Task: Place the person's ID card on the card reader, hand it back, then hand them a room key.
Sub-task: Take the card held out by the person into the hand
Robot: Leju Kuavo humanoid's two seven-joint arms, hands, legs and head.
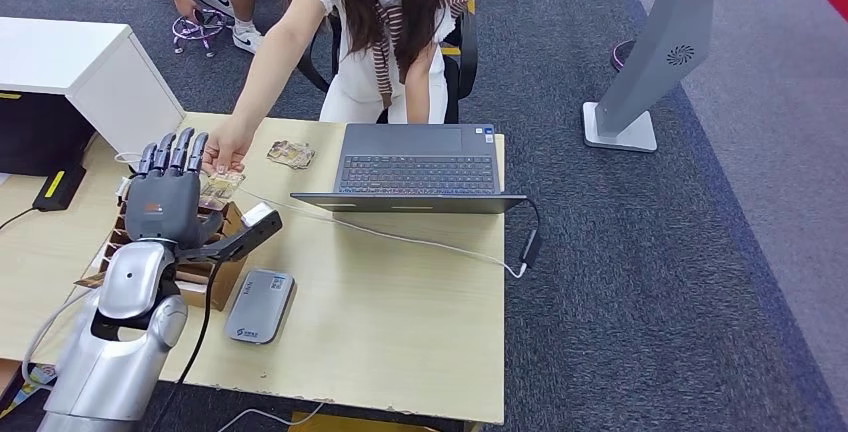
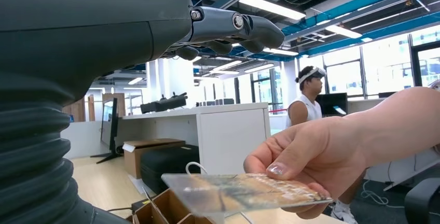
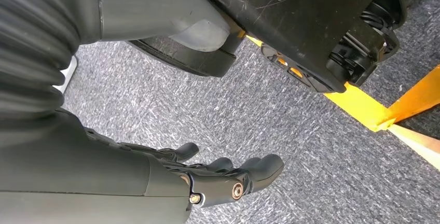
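ID card (image 2: 244, 193) sits pinched in the person's hand (image 1: 225, 152), held out over the counter (image 1: 400, 302) just beside the robot's raised left hand (image 1: 170, 192), whose fingers (image 1: 175, 152) are spread and hold nothing. A laptop (image 1: 415, 167) stands open nearby. The card reader (image 1: 260, 305) lies flat. The right hand (image 3: 207, 182) hangs above carpet, fingers loosely apart, holding nothing.

Bare tabletop (image 1: 400, 292) lies between card reader (image 1: 259, 305) and laptop (image 1: 415, 167); cardboard box (image 1: 215, 252) crowds the left hand (image 1: 170, 192).

Left hand (image 1: 172, 192) raised, open; right hand (image 3: 218, 180) hanging, empty.
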